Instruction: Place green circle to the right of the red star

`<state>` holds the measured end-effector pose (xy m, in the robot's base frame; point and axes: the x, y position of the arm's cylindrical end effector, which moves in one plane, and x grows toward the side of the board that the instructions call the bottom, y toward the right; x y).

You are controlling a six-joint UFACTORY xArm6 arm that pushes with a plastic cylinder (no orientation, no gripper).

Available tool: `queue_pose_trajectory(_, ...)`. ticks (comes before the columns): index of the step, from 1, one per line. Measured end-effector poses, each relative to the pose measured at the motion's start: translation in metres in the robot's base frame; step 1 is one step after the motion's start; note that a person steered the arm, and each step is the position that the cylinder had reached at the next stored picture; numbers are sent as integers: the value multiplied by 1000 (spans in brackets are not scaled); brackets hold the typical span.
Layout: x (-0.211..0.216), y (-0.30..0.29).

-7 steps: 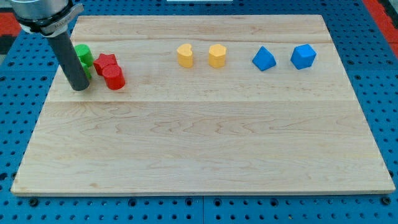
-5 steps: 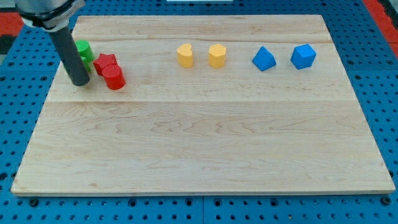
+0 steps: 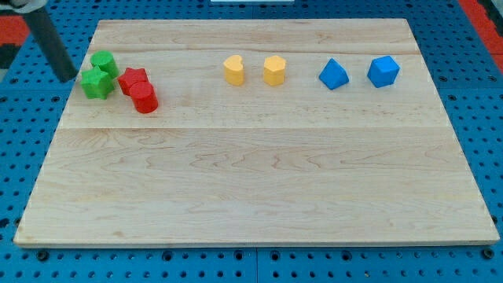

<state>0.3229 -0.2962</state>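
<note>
Currently my tip (image 3: 69, 78) is being held just left of the green circle (image 3: 104, 62); no hand is fitted. Light, slippery block: a centred push is being advised.

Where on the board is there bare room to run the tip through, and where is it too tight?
Free: everything below the block row, down to the board's bottom edge; also the gap between the red cylinder and yellow heart. Crowded: the left cluster, green circle, green star, red star. My tip sits just left of it.

Pale, smooth-grained wooden board (image 3: 259, 181) on a blue perforated base (image 3: 487, 118).
</note>
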Motion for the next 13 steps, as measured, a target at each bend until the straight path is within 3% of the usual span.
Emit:
queue_pose_trajectory(1,-16,6)
queue_pose_trajectory(4,-16,149)
queue_pose_trajectory(6,-34,167)
queue_pose_trajectory(8,-14,196)
queue_pose_trajectory(9,-35,190)
queue_pose_trajectory(13,12,182)
